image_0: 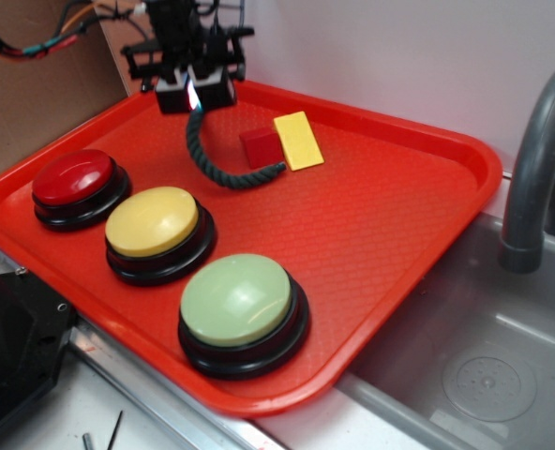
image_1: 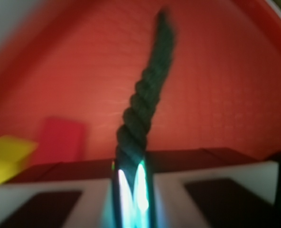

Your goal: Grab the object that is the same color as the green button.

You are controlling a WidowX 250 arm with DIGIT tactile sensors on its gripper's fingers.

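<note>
My gripper (image_0: 195, 92): it is at the far-left part of the red tray (image_0: 399, 225), and its two jaws are pressed together on one end of the green rope (image_0: 212, 159). The wrist view shows the rope coming out directly from between my white pads (image_1: 88, 194), with no free gap at either side.

Green rope: dark green, twisted, thin. Its upper end is inside my jaws. The rest curves down and to the right, and the far tip lies just beside the small red block (image_0: 259, 146). I cannot tell for sure if the lower part rests on the tray or is already lifted a little.

Green button (image_0: 237, 300): pale green dome on a black base, at the near edge of the tray, well apart from me. It only gives the colour to match.

Other buttons: the yellow button (image_0: 152, 221) and the red button (image_0: 73, 177) stand in a row with the green one, to its left.

Other objects: the yellow block (image_0: 298, 140) touches the red block or nearly so; both are apart from my jaws.

Done, in my judgement: the right object is chosen and the grip on it is made.

Left, in my judgement: to raise the rope clear of the tray and confirm it does not slip, because I hold only its end.
</note>
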